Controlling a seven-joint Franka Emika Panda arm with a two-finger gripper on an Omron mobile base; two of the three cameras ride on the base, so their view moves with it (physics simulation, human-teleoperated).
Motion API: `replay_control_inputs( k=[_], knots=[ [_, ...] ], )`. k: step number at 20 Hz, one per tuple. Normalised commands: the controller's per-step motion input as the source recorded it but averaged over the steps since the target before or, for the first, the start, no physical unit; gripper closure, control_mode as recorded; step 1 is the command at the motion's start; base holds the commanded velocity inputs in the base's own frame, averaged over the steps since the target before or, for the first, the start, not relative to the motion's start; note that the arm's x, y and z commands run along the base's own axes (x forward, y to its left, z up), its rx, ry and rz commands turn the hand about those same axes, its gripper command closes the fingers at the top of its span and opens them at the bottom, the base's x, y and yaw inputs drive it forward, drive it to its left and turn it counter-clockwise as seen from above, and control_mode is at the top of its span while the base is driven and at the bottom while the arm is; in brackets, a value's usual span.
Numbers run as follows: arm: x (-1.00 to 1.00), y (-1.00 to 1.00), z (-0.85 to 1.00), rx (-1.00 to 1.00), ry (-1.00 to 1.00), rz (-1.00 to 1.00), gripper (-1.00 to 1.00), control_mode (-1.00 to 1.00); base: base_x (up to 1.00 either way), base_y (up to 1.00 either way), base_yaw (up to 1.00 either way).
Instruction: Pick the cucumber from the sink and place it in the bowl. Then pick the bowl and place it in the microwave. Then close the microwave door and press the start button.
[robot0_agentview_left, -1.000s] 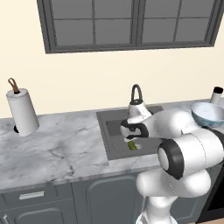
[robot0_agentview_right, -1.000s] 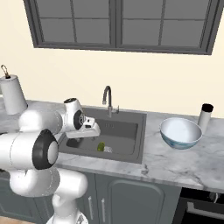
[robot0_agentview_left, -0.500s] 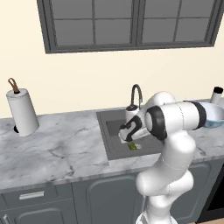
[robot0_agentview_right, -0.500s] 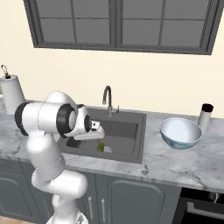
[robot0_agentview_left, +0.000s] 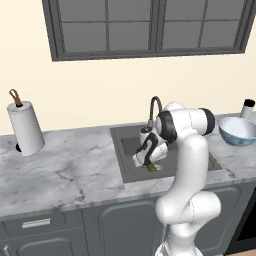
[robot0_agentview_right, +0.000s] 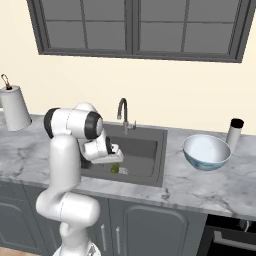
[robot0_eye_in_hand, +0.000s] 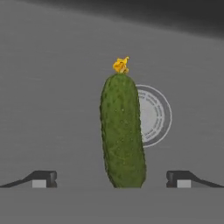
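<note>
The cucumber (robot0_eye_in_hand: 122, 131) lies on the dark floor of the sink (robot0_agentview_left: 131, 148), green with a small yellow tip, partly over the round drain (robot0_eye_in_hand: 153, 115). In the base views it peeks out as a green spot (robot0_agentview_left: 151, 168) (robot0_agentview_right: 115, 169) just under the hand. My gripper (robot0_eye_in_hand: 111, 179) hangs low in the basin right above it, open, one fingertip (robot0_eye_in_hand: 41, 178) on each side and the cucumber's near end between them, untouched. The bowl (robot0_agentview_left: 238, 131) (robot0_agentview_right: 206, 152), white with a bluish outside, stands on the counter right of the sink. The microwave is out of view.
A curved dark faucet (robot0_agentview_left: 153, 108) (robot0_agentview_right: 122, 112) rises behind the basin, close to the arm. A paper towel roll (robot0_agentview_left: 25, 127) (robot0_agentview_right: 13, 106) stands at the far left. A small white canister with a dark lid (robot0_agentview_right: 233, 132) is behind the bowl.
The arm has stretched up and forward, and the hand has sunk deeper into the sink, closer over the cucumber. The jaws have stayed open. Bowl and cucumber have not moved.
</note>
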Motion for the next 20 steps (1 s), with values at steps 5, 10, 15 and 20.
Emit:
replay_control_inputs(
  k=[5,10,15,20],
  knots=[
    [0.43,-0.17,-0.54,0.00,0.00,0.00,-1.00,-1.00,0.00,0.00,0.00],
    [0.34,-0.12,-0.39,0.00,0.00,0.00,-1.00,-1.00,0.00,0.00,0.00],
    [0.34,-0.07,-0.36,0.00,0.00,0.00,-1.00,-1.00,0.00,0.00,0.00],
    [-0.08,-0.02,-0.06,0.01,-0.02,0.00,1.00,-1.00,0.00,0.00,0.00]
  ],
)
